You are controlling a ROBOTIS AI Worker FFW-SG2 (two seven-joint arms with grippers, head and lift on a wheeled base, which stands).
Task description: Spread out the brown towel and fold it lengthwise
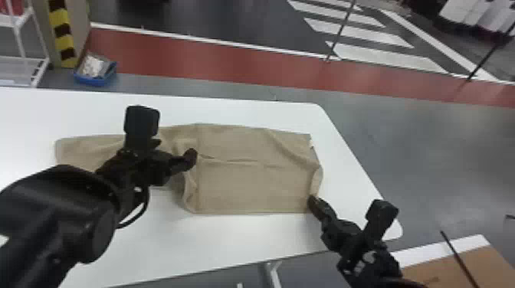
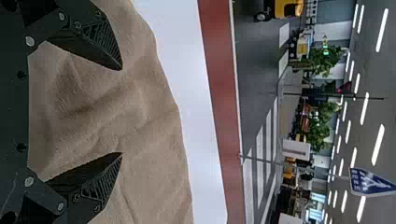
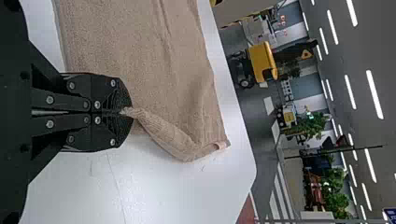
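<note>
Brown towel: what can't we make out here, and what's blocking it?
- Head view: part of the brown towel left of centre, hidden behind the left arm.
- Right wrist view: the bit of cloth pinched in the right tool, covered by its shut fingers.
- Head view: layer count, since the top layer covers whatever lies beneath.
- Head view: the table's left end, cut off by the picture's edge.

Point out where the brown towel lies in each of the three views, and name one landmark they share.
Head view: brown towel across the middle, reaching left behind the left arm.
Left wrist view: towel beyond and between the open fingers of the left gripper.
Right wrist view: towel spread beside the right gripper, one bit pinched in its fingertips.
Shared landmark: the white table under the towel.
</note>
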